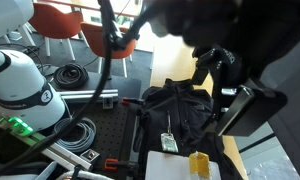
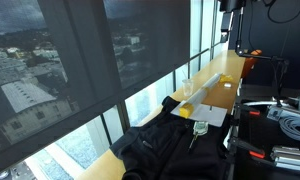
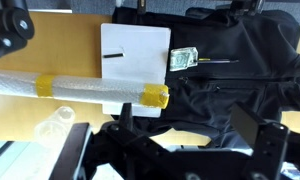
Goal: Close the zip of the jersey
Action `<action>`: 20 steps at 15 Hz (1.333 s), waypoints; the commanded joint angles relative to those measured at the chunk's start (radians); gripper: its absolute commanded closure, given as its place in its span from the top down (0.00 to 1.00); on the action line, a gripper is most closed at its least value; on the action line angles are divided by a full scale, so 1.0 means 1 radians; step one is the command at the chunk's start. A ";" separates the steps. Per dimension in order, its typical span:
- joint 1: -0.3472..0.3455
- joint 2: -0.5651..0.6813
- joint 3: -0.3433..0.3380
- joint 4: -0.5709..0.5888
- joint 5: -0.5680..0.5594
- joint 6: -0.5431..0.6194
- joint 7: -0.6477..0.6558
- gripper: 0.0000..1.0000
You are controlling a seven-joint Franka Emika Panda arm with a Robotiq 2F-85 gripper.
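A black jersey [image 3: 235,70] lies crumpled on the wooden table; it shows in both exterior views [image 1: 180,105] [image 2: 160,145]. A small greenish object with a thin stick lies on top of it, also seen in an exterior view [image 1: 168,143]. I cannot make out the zip itself among the dark folds. My gripper [image 3: 175,140] is open and empty, hovering above the jersey's edge without touching it. In an exterior view the gripper [image 1: 225,70] hangs above the jersey's far side.
A white board [image 3: 135,55] lies beside the jersey. A white foam tube [image 3: 85,90] with yellow tape bands lies across it. A clear cup [image 3: 55,122] lies on the wooden table [image 3: 30,110]. Cables and clamps [image 1: 85,135] sit by the robot base. A window [image 2: 80,70] borders the table.
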 commanded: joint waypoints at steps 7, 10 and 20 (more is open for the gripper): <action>0.073 0.326 0.114 -0.008 0.083 0.389 0.083 1.00; 0.083 0.431 0.148 -0.006 0.136 0.512 0.083 1.00; 0.044 0.753 0.250 0.076 0.185 0.765 0.077 1.00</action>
